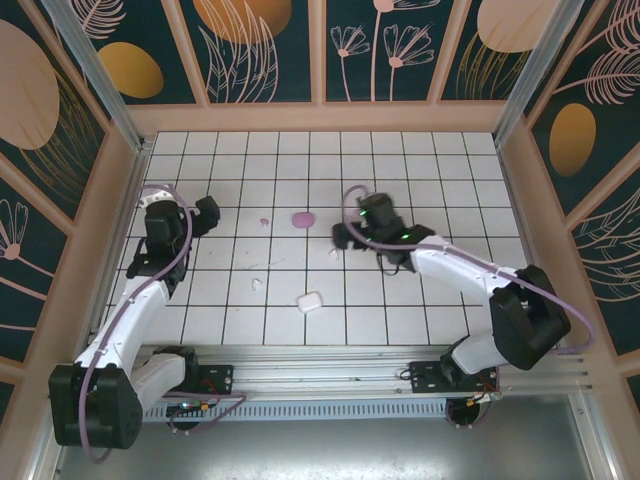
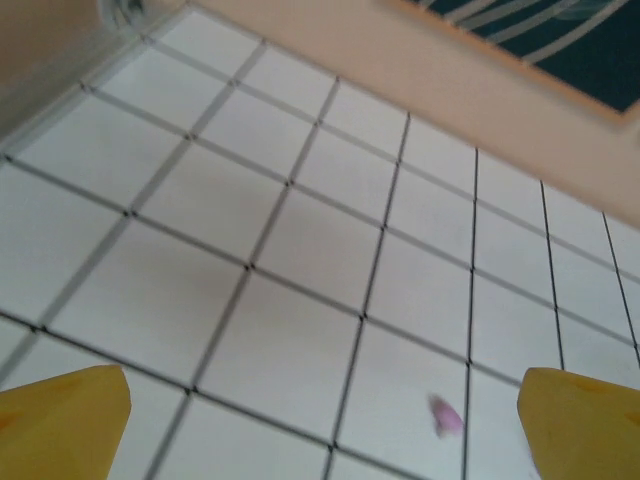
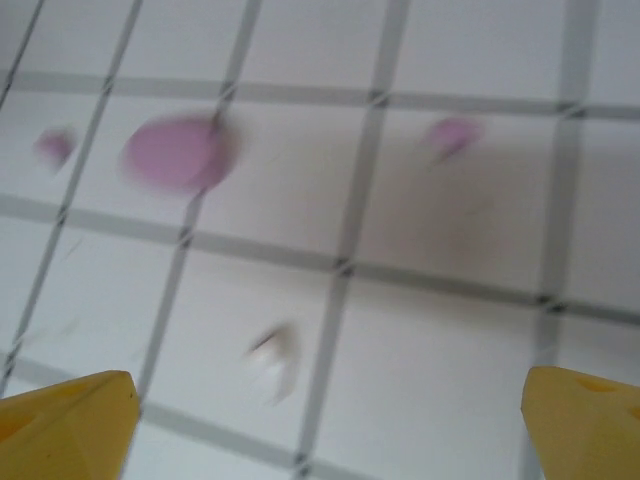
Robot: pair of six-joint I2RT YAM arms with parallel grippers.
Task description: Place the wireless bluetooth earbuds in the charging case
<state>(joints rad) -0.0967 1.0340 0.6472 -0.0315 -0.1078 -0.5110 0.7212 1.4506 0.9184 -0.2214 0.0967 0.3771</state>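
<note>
Both claws stand spread wide and pinch nothing. The left claw (image 1: 205,213) hangs near the left edge of the tiled surface (image 1: 440,170). In its wrist view the yellow fingertips (image 2: 60,425) sit at the bottom corners with bare tiles between them. A purple earbud (image 2: 445,415) lies on a tile a little inside the right-hand tip.

From above, that purple earbud (image 1: 264,221) lies left of centre, roughly midway between the far and near edges. The purple charging case (image 1: 303,219) lies near it on the side of the right edge, not touching it.

The right claw (image 1: 345,238) is low over the middle of the surface, close beside the purple charging case on its right-edge side. Its wrist view (badly blurred) shows the case (image 3: 180,153) with the purple earbud (image 3: 55,145) beyond its left side. A second purple earbud (image 3: 452,133) lies well apart toward the right. A white earbud (image 3: 275,355) lies on a tile nearer the yellow fingertips (image 3: 585,415), touching neither of them.

The white charging case (image 1: 309,300) lies toward the near edge, about halfway between the left and right edges. A second white earbud (image 1: 257,284) lies near it on the left-edge side, apart from it. All four earbuds lie loose on the tiles, none in a case.
</note>
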